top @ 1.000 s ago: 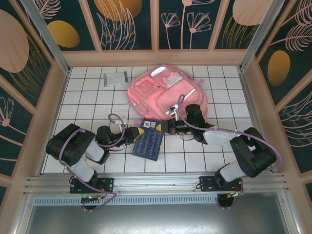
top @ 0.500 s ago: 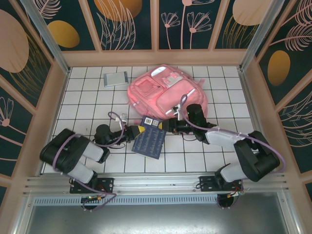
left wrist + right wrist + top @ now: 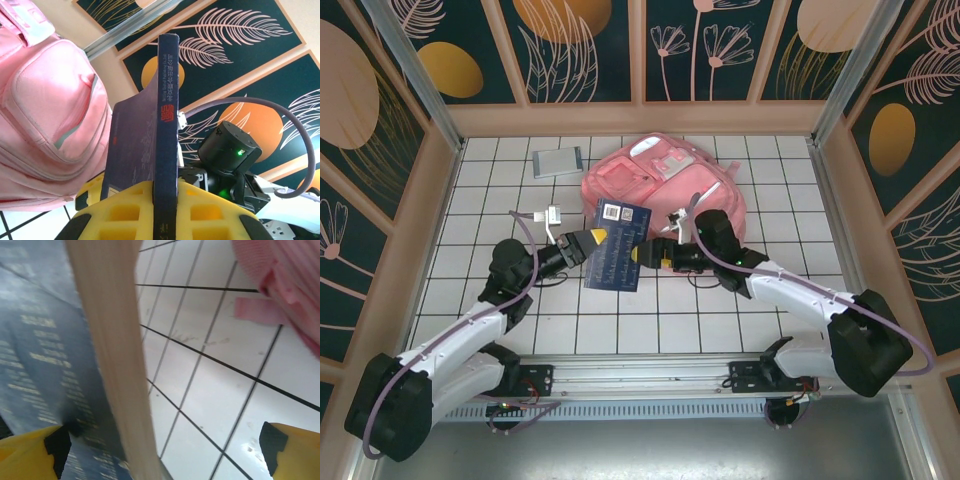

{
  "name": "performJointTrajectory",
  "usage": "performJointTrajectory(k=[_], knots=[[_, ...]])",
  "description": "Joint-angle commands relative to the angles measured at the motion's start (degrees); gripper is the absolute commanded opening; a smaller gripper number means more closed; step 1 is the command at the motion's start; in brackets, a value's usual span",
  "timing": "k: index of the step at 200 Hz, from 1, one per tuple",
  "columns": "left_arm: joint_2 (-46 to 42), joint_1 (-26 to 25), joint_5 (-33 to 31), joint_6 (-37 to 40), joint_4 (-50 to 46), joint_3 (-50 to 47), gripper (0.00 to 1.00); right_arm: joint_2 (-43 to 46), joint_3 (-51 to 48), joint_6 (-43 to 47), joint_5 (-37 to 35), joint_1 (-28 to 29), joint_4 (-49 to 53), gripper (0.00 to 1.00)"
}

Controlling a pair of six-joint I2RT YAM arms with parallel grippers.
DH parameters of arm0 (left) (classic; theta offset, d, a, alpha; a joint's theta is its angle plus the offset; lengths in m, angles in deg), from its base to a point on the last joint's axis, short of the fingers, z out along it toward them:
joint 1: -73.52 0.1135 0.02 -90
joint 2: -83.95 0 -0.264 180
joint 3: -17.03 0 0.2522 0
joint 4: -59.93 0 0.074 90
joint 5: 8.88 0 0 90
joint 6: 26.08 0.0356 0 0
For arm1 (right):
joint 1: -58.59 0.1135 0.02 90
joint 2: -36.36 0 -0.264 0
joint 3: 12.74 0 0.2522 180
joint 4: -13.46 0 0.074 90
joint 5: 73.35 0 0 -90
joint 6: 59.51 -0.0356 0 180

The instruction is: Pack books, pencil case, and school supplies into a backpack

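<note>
**Navy book is in the air on the left claw, and the right claw is free**

The left claw [image 3: 588, 240] is clamping the navy book [image 3: 617, 245] at its spine. In the left wrist view the spine is sitting square between the yellow pads [image 3: 210, 210], with the book standing on edge. The right claw [image 3: 655, 252] is gaping wide and gripping nothing. The book's pale page edge is running between its fingers, and the blurred right wrist view is showing no contact that I can make out. The book is hanging above the counter [image 3: 490, 190], just at the near edge of the backpack [image 3: 665, 190].

How I'd run this step:
- **Right arm:** back it straight out along the book's plane first, so a finger isn't clipping the free edge.
- **Left arm:** it is gripping one edge of a thin book and the cover is bowing, so swing slowly and keep the book edge-on.
- **Backpack opening:** the backpack is lying pockets up, and I can't tell whether the main opening is unzipped. The free right claw is best spent holding that lip up.
- **Insertion:** lead with the free edge and let go only once the book is well inside.

The grey book [image 3: 557, 161] is lying on the counter at the far left, apart from the backpack.
</note>
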Motion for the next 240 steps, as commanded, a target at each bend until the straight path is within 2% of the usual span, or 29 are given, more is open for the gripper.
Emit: performJointTrajectory(k=[1,10,26,40,65,85,123,135,148,163,173,175,184,197,203,221,240], knots=[[-0.2,-0.2,0.8,-2.9,3.1,3.2,0.0,2.0,-1.1,-7.1,6.0,-0.3,-15.5,0.99],[0.0,-0.2,0.8,-3.5,3.2,3.7,0.0,1.8,-2.3,-10.2,9.3,-0.1,-22.5,0.99],[-0.1,-0.2,0.7,-4.3,3.5,4.4,0.0,2.3,-2.8,-12.1,12.0,1.5,-28.5,0.99],[-0.2,-0.2,0.5,-4.4,3.1,4.6,0.0,3.7,-2.6,-12.0,12.2,2.4,-29.3,0.98],[0.0,-0.2,0.1,-4.1,2.3,4.6,0.0,7.8,-3.4,-11.6,9.6,1.7,-26.9,0.87],[0.4,-0.2,0.1,-4.2,2.4,4.5,0.0,10.6,-4.6,-12.1,8.8,0.6,-25.9,0.76],[1.1,-0.2,-0.5,-3.5,1.5,4.9,0.0,12.2,-4.9,-13.3,6.7,0.4,-24.1,0.44],[1.5,-0.3,-0.2,-3.1,1.5,5.2,0.0,12.3,-5.1,-13.8,6.0,0.6,-24.3,0.39],[1.9,-0.4,0.1,-2.4,0.7,5.6,0.0,12.5,-4.8,-13.3,4.9,0.6,-22.4,0.29],[2.1,-0.5,0.0,-0.7,-1.7,6.5,0.0,12.3,-4.3,-12.3,3.3,0.6,-19.6,0.25],[2.4,-0.7,-0.1,0.8,-3.8,7.5,0.0,12.3,-3.8,-11.3,1.7,0.5,-17.1,0.17],[2.5,-0.8,-0.3,1.2,-4.5,7.7,0.01,12.3,-3.6,-11.0,1.3,0.5,-16.2,0.15],[2.9,-0.9,-1.0,3.8,-9.0,9.4,0.2,12.4,-2.6,-9.3,-1.1,0.1,-11.9,0.0],[3.5,-0.9,-4.1,10.3,-19.4,13.4,0.49,13.3,-0.8,-7.3,-6.7,-1.5,-3.6,0.0],[3.9,-0.9,-6.5,13.9,-25.2,15.8,0.57,13.8,-0.1,-6.6,-8.9,-2.9,0.4,0.0],[6.8,-0.9,-13.3,22.8,-38.3,23.4,0.67,15.6,3.5,-5.2,-17.7,-7.8,14.6,0.0],[12.9,-2.2,-17.1,28.7,-46.4,30.7,0.71,16.7,7.5,-3.1,-25.0,-14.9,26.7,0.0]])
